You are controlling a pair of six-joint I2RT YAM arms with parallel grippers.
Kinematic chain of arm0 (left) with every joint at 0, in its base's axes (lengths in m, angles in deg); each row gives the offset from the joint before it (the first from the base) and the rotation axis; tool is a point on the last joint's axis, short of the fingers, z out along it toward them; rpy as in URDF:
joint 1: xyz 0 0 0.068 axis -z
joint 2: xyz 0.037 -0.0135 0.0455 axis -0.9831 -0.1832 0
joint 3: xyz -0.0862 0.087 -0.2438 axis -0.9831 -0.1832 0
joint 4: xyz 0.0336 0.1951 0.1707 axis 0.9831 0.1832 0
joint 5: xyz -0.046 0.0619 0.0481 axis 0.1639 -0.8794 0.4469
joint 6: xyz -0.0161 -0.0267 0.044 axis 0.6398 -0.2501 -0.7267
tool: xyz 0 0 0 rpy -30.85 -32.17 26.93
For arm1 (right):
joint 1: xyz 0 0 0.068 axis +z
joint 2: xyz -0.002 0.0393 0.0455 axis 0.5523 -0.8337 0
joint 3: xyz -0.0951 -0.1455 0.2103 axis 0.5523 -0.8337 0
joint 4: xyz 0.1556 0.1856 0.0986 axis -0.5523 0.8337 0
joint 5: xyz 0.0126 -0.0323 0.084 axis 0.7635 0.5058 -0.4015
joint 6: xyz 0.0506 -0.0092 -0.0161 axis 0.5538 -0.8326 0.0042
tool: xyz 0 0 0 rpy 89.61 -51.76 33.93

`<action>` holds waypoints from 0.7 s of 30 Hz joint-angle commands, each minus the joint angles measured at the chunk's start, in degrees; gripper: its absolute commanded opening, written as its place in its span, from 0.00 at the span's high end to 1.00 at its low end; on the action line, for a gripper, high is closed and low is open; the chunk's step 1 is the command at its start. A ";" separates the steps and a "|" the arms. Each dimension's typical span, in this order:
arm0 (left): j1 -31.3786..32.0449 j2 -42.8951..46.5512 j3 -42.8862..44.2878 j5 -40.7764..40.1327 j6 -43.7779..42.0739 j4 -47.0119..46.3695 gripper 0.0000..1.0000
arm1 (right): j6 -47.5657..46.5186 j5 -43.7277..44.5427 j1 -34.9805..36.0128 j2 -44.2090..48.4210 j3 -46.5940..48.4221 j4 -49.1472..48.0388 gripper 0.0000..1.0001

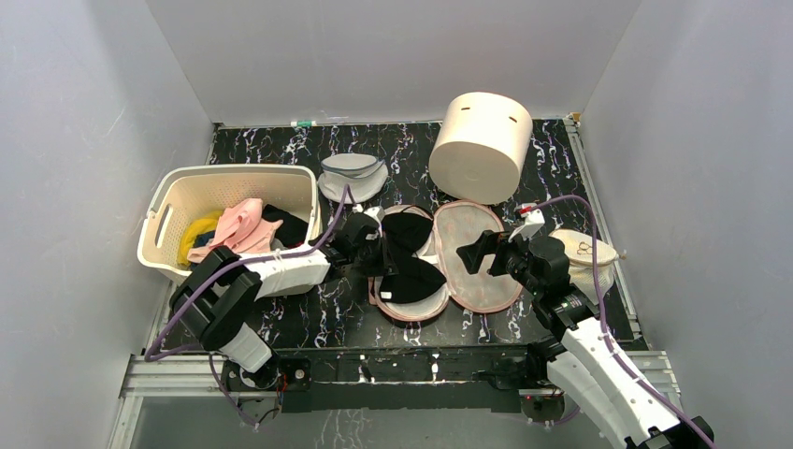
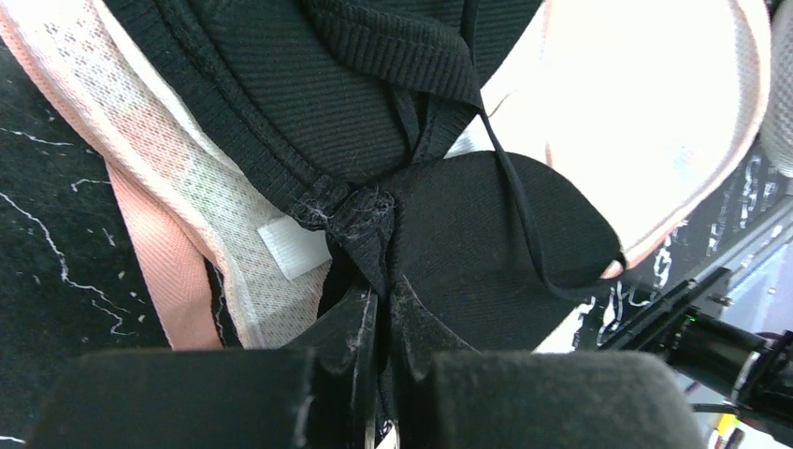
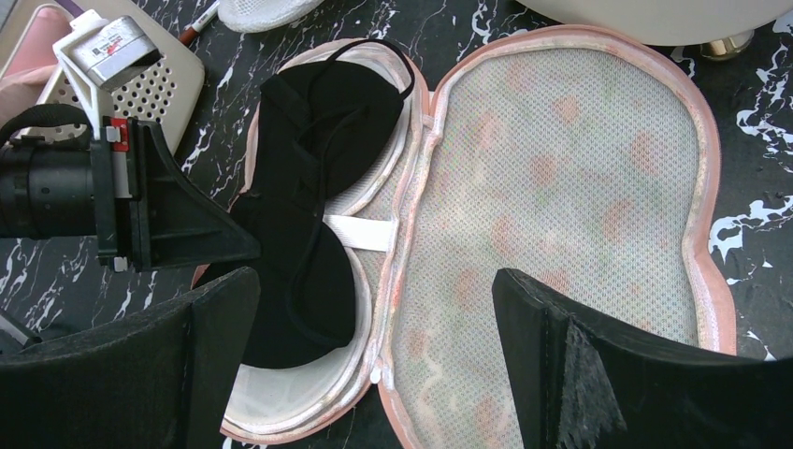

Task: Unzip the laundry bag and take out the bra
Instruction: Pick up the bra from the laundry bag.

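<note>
UNZIPPED AND OPEN: The laundry bag (image 3: 561,168) lies splayed flat on the table (image 1: 309,318) with the bra (image 3: 309,187) resting in its left half. My left gripper (image 2: 383,299) is pressed together on the narrow stitched bridge between the two cups, and my right gripper (image 3: 374,281) hangs spread wide above the bag's open right half, holding nothing. I judge the bra light, limp and stretchy, its thin straps (image 2: 512,201) apt to snag on the pink rim (image 2: 178,271), so that stitched centre looks the firmest hold.
</note>
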 commanded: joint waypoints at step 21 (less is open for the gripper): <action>-1.27 6.71 0.09 9.40 7.51 9.02 0.50 | -1.18 -1.14 -0.08 -0.08 0.06 -4.52 0.04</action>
